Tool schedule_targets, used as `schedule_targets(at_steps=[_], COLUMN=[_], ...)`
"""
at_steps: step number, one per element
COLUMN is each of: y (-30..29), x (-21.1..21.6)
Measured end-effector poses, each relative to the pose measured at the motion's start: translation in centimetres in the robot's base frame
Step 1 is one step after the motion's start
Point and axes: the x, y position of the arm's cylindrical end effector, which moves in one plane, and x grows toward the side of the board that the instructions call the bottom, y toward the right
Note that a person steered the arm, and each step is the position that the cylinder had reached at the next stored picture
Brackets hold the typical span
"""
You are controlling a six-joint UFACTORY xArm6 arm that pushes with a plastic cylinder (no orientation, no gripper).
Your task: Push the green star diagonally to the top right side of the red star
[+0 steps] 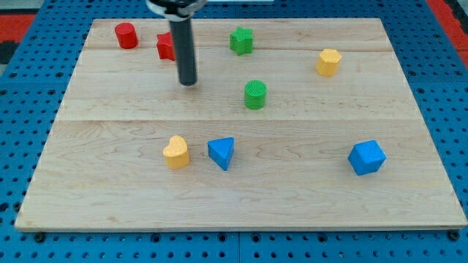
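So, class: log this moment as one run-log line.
my tip: below red star | green star: right of red star, apart | push: not begun

There is just one camera. It sits up high in front of the wooden board (241, 208) and looks down at it on a slant, not straight from above. That is why the board's near edge at the view's bottom looks wide and its far edge at the view's top looks shorter. The camera is close enough that the board fills almost the whole picture. Only a thin strip of the blue table with holes (22, 109) shows around it. The rod (184, 51) comes in from the view's top, and its upper part is cut off there. No second view shares this scene.
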Motion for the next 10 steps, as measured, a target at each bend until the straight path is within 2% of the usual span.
schedule_targets(at_steps=[1,2,3,4,5,6,7,8,9,10], y=[-9.7,-9.5,-4.5,-6.3,-5.3,1.9,8.3,10.0,3.3,5.2], x=[-1.5,-3.9,-3.5,-6.4,-9.8,-9.5,-2.3,0.2,-4.1,-9.2])
